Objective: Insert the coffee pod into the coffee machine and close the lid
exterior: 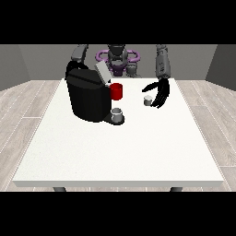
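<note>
A black coffee machine stands on the white table at the view's left, its grey lid tilted up and open. A grey cup sits on the machine's base at the front. A small grey coffee pod rests on the table to the right of the machine. The hand at the view's right hangs just beside the pod, fingers spread and relaxed around it without closing. The hand at the view's left is partly hidden behind the machine; only its upper part shows.
The machine's red pod holder is fixed to its front, under the lid and above the grey cup. The table's front half and right side hold nothing else. Wooden floor surrounds the table.
</note>
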Robot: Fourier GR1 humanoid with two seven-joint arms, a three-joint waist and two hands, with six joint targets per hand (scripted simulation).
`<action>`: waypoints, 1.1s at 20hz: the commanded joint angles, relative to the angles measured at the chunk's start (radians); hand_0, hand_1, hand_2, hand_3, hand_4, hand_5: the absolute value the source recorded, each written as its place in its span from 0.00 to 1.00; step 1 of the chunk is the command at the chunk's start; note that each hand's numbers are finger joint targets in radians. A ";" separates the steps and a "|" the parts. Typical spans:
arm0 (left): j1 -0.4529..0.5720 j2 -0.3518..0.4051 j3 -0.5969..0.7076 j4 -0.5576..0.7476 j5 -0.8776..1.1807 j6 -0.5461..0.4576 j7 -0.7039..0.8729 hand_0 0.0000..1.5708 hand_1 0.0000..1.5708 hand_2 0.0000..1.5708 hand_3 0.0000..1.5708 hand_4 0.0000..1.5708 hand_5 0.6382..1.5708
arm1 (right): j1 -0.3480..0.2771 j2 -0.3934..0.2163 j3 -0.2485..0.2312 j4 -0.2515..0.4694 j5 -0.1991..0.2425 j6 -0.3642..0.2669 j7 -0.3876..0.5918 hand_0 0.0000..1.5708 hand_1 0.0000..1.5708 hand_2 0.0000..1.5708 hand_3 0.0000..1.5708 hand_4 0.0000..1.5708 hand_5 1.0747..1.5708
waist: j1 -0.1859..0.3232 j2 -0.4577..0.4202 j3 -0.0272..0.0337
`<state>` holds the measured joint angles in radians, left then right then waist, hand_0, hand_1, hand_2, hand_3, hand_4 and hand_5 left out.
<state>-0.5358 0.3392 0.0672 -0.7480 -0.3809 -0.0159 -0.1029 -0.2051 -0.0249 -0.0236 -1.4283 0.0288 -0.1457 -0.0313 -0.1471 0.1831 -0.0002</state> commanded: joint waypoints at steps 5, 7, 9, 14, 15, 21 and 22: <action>-0.055 0.026 -0.045 0.073 -0.117 0.048 -0.016 0.39 0.39 0.47 0.31 0.00 1.00 | -0.031 -0.007 -0.002 0.019 0.012 -0.006 0.003 0.00 0.00 0.00 0.00 0.34 1.00 | 0.002 0.006 0.0001; -0.071 0.034 -0.049 0.084 -0.137 0.068 -0.045 0.43 0.43 0.52 0.35 0.00 1.00 | -0.027 0.015 0.022 0.003 0.032 -0.033 0.040 0.00 0.00 0.00 0.00 0.31 1.00 | -0.003 0.000 -0.0001; -0.060 0.026 0.010 0.143 -0.113 0.149 -0.102 0.46 0.46 0.54 0.39 0.10 1.00 | -0.003 -0.001 0.015 -0.080 -0.012 0.003 0.063 0.00 0.00 0.00 0.00 0.33 1.00 | -0.047 0.018 -0.0004; -0.094 0.025 -0.001 0.161 -0.154 0.185 -0.132 0.52 0.52 0.62 0.47 0.25 1.00 | -0.012 0.001 -0.012 0.000 -0.022 -0.005 -0.021 0.00 0.00 0.00 0.00 0.33 1.00 | -0.018 0.053 -0.0001; -0.078 0.022 -0.021 0.153 -0.179 0.202 -0.103 0.53 0.53 0.62 0.48 0.24 1.00 | 0.008 -0.022 -0.027 -0.016 -0.063 0.041 0.011 0.00 0.00 0.00 0.00 0.32 1.00 | -0.029 0.008 0.0001; -0.102 0.018 -0.068 0.198 -0.250 0.173 -0.077 0.62 0.62 0.67 0.51 0.20 1.00 | -0.003 0.024 0.007 0.002 -0.022 -0.039 0.016 0.00 0.00 0.00 0.00 0.26 1.00 | -0.011 -0.013 0.0000; -0.130 0.047 -0.034 0.234 -0.245 0.215 -0.099 0.65 0.65 0.71 0.57 0.18 1.00 | -0.030 0.009 0.017 -0.045 -0.029 0.002 0.033 0.00 0.00 0.00 0.00 0.25 1.00 | -0.049 0.050 -0.0003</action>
<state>-0.6432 0.3666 0.0302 -0.5657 -0.5965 0.1846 -0.2061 -0.2219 -0.0167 -0.0225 -1.4424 0.0001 -0.1505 -0.0274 -0.1770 0.2134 0.0017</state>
